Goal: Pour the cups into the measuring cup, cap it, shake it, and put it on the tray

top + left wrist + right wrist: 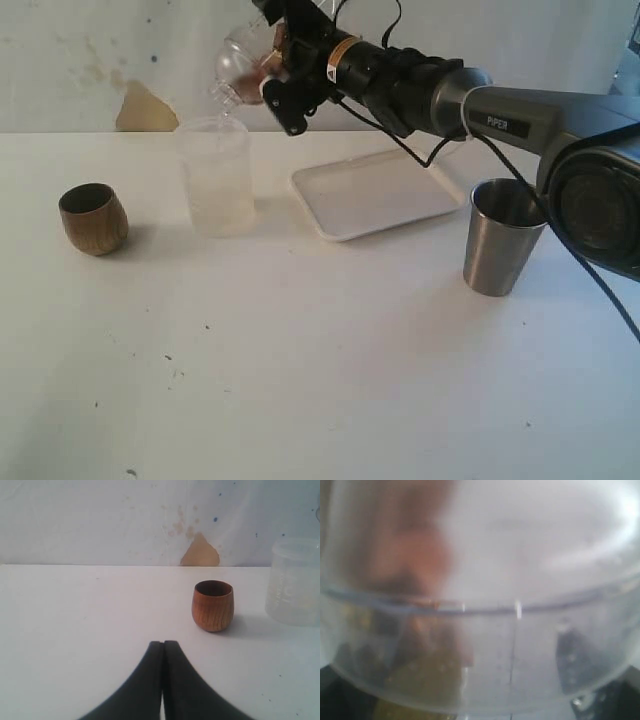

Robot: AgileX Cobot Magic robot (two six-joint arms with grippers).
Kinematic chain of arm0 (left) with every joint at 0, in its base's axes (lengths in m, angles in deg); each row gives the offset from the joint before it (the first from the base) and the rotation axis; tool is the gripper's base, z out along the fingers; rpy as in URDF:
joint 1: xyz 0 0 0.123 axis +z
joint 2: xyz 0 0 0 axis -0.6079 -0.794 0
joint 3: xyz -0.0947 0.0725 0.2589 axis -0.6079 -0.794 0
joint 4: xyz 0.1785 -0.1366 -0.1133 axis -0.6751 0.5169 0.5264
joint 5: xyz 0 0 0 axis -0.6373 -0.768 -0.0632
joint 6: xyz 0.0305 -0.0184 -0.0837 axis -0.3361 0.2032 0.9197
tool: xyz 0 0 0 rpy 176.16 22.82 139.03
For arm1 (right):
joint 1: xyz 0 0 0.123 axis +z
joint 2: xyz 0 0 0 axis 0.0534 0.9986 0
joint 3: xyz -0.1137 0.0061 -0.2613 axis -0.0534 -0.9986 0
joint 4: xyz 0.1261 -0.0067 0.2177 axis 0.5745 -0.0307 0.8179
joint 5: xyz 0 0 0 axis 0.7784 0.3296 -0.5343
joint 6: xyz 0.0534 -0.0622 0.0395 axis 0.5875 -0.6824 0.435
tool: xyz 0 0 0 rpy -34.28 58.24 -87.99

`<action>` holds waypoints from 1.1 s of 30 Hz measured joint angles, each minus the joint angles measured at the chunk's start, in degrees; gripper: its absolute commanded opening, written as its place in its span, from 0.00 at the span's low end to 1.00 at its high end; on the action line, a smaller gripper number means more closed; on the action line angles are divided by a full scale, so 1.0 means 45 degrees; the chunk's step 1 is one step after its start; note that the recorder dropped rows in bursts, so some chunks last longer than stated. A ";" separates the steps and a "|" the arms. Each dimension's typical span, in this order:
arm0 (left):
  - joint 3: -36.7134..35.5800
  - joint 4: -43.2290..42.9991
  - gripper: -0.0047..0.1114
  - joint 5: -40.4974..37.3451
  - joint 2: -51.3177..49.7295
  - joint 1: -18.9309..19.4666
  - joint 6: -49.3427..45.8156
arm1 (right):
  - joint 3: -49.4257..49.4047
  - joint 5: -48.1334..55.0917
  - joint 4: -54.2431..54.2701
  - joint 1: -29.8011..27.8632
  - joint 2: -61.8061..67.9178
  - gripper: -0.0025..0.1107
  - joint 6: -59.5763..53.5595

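Brown rounded wooden cup (pixel 93 218) stands upright at the left of the white table (pixel 320 360) in the exterior view. Tall straight-sided clear plastic measuring cup (pixel 215 180) stands upright between it and the flat white rectangular tray (pixel 385 195), near the tray's corner but apart. Tapered brushed steel tumbler (pixel 500 235) is upright just right of the tray. Right gripper (pixel 272 65) reaches across, jaws spread wide around a rounded translucent plastic cup (pixel 240 65) held tilted just above the measuring cup's rim; contact unclear. "PIPER" reads on the grey arm link (pixel 508 123). Left gripper is out of this view. Left wrist view alone shows the left gripper (pixel 163 644): black fingers (pixel 145 680) pressed together, nothing between them, aimed toward the wooden cup (pixel 212 605), well apart from it. Measuring cup (pixel 295 582) sits at the frame edge, its grey printed marks too blurred to read. Tan patch (pixel 200 551) on the wall. Right wrist view: the translucent plastic cup (pixel 480 645), blurred, nearly filling the frame, with one thin dark line down its wall; dark gripper fingers at the bottom corners.
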 measured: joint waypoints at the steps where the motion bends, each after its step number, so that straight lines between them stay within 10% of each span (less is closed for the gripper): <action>1: 0.0000 0.0000 0.04 0.0000 0.0000 0.0000 0.0000 | 0.0000 0.0000 -0.0004 0.0000 0.0000 0.02 -0.0268; 33: 0.0000 0.0000 0.04 0.0000 0.0000 0.0000 0.0000 | 0.0000 0.0000 0.0093 0.0000 0.0000 0.02 -0.1328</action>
